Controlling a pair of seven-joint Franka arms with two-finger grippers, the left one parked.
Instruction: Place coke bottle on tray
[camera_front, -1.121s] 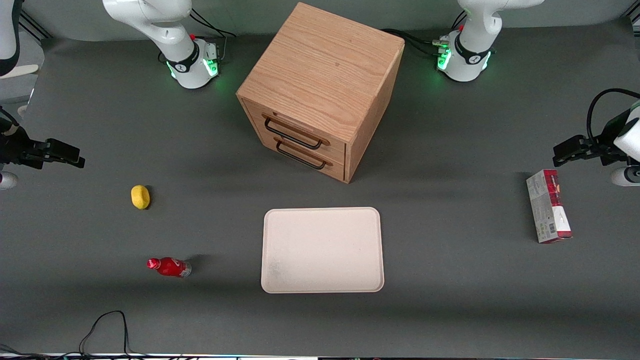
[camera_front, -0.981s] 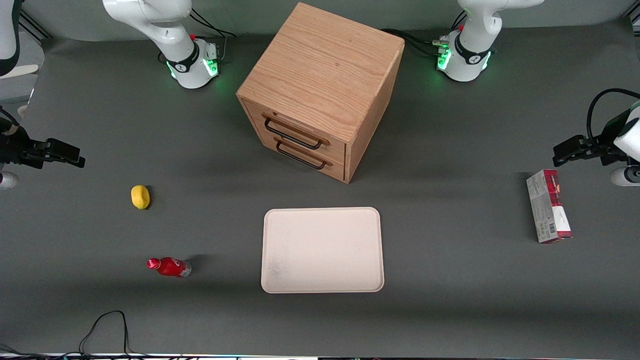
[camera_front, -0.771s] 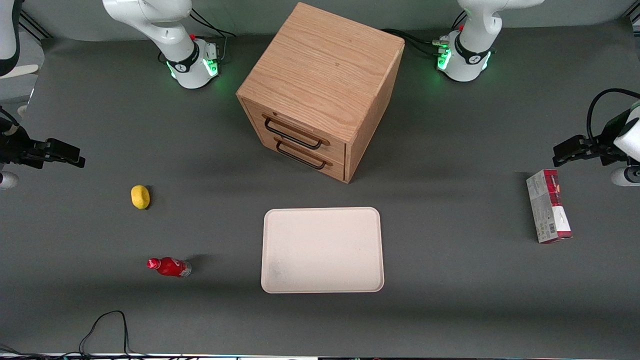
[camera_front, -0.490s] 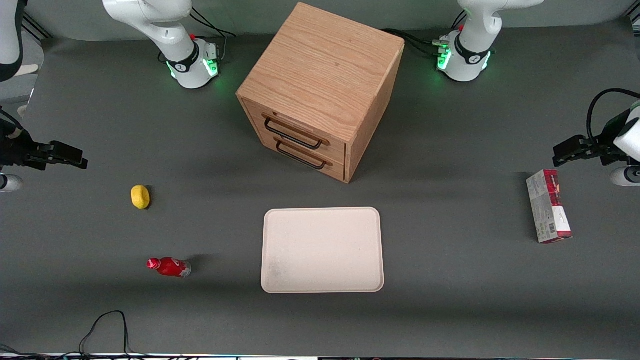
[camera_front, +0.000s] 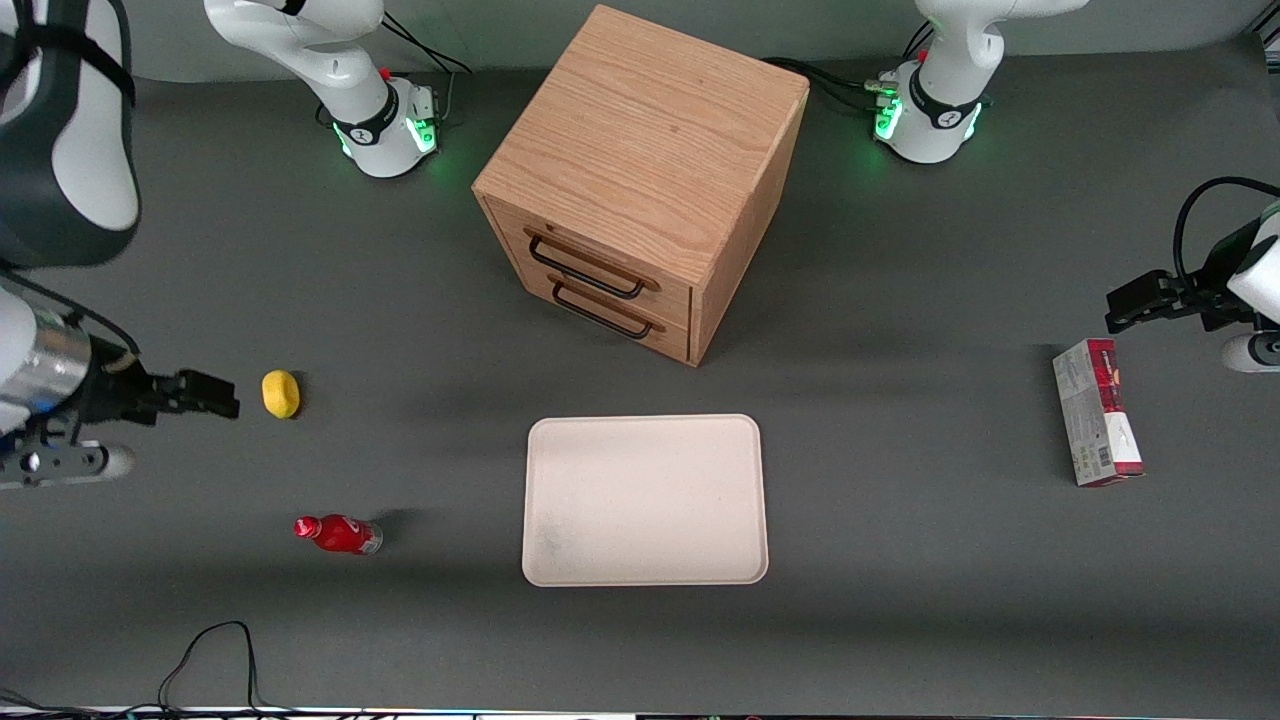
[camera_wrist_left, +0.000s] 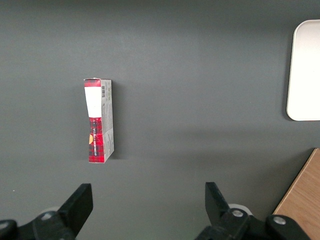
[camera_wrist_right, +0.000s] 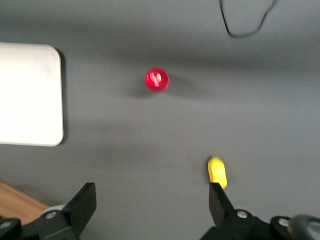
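The coke bottle (camera_front: 338, 534), small and red with a red cap, stands on the grey table toward the working arm's end; it also shows from above in the right wrist view (camera_wrist_right: 156, 79). The cream tray (camera_front: 645, 500) lies flat in front of the wooden cabinet; its corner shows in the right wrist view (camera_wrist_right: 30, 95). My gripper (camera_front: 215, 402) is open and empty, held above the table beside the lemon, farther from the front camera than the bottle. Its two fingers (camera_wrist_right: 82, 202) stand wide apart.
A yellow lemon (camera_front: 281, 393) lies by my gripper. A wooden two-drawer cabinet (camera_front: 640, 180) stands mid-table. A red-and-grey carton (camera_front: 1097, 424) lies toward the parked arm's end. A black cable (camera_front: 210, 655) loops at the table's near edge.
My gripper has moved nearer to the front camera and toward the table's middle, coming up beside the lemon. The bottle, tray and lemon have not moved.
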